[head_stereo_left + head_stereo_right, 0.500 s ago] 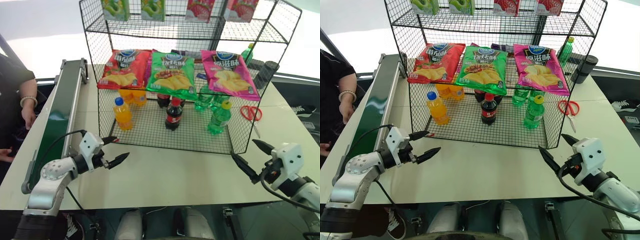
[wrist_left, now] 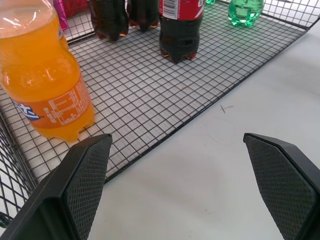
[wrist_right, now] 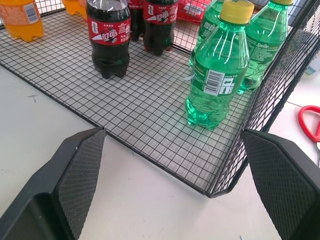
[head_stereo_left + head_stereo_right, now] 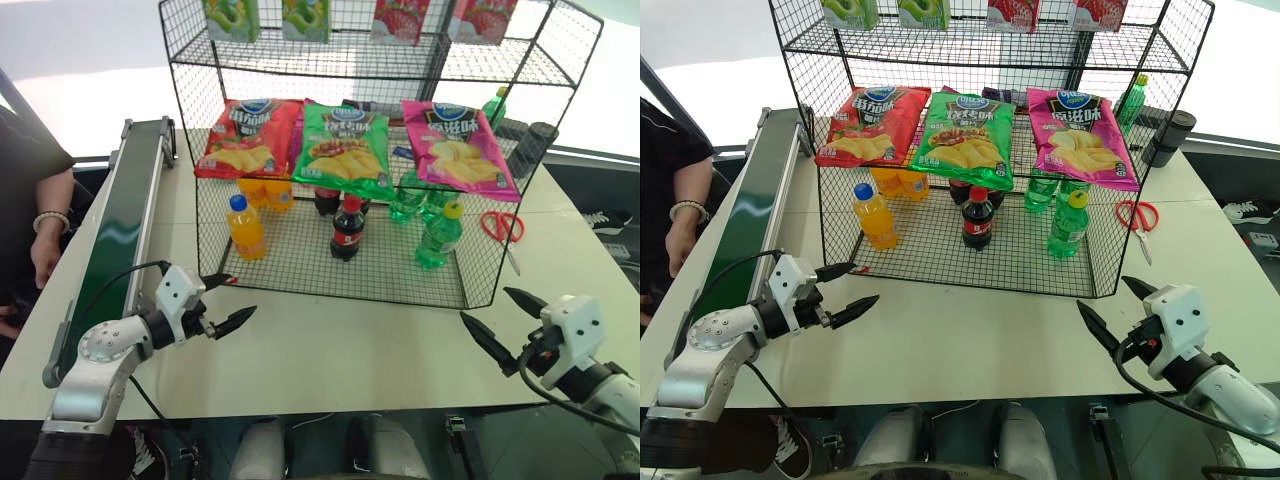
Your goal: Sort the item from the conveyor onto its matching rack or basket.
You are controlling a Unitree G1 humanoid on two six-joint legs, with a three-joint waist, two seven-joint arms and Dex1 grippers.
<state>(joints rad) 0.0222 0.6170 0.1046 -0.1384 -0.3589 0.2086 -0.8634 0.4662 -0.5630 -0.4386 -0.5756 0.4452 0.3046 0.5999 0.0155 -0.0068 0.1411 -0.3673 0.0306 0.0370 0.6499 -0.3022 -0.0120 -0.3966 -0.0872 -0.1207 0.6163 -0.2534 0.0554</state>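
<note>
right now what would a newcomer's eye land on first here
Three bright snack bags, red, green and pink, hang across the front of the black wire rack. On its mesh floor stand an orange soda bottle, a cola bottle and a green bottle. A dark green conveyor runs along the rack's left.

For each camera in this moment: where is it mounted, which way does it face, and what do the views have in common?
Head stereo pair: looks forward and down over the white table at the rack and conveyor; both arms show, left gripper and right gripper open.
Left wrist: looks along its fingers at the orange soda bottle.
Right wrist: looks along its fingers at the green soda bottle.
Shared: both wrist views show the front cola bottle.
</note>
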